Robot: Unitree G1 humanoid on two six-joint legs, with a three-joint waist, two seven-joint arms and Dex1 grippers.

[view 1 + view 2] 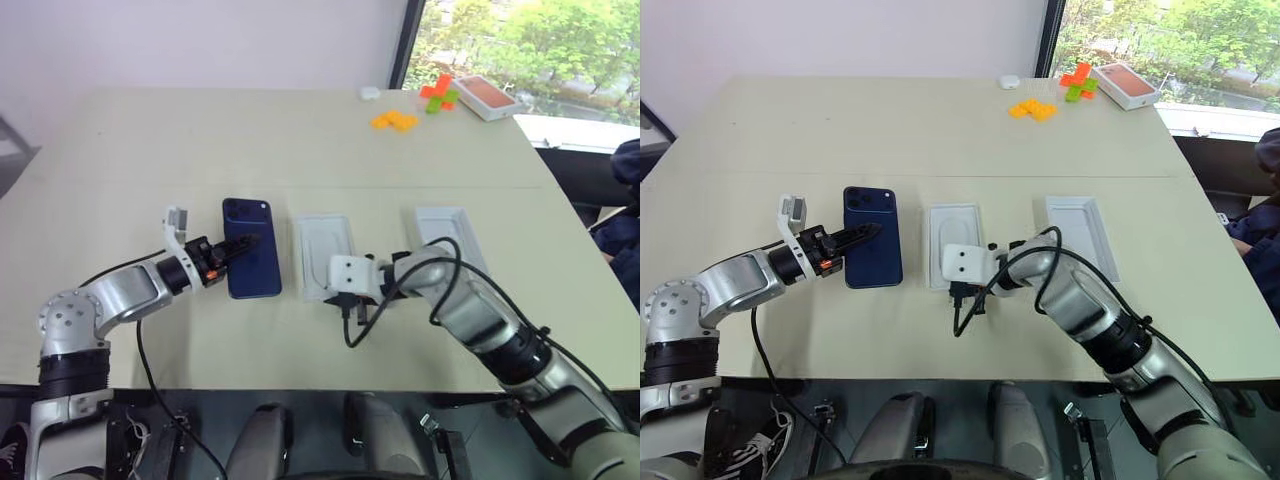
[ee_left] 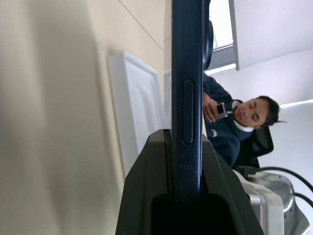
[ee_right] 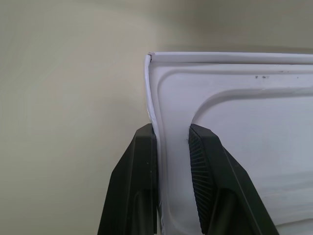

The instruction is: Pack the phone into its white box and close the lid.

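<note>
The dark blue phone (image 1: 252,262) faces back-up at the left, camera square at its far end. My left gripper (image 1: 240,247) is shut on its left long edge; the left wrist view shows the phone (image 2: 188,73) edge-on between the fingers. To its right lies the white box (image 1: 301,252), with a white insert (image 1: 325,250) with an oval recess covering its floor. My right gripper (image 3: 171,129) is closed over the box's near left corner wall (image 3: 150,98), one finger outside, one on the insert. The lid (image 1: 445,235) lies open side up further right.
At the table's far right stand a white box with an orange-red top (image 1: 487,96), orange blocks (image 1: 395,121), red and green blocks (image 1: 440,95) and a small white object (image 1: 370,93). A person (image 2: 244,117) sits beyond the table's right edge.
</note>
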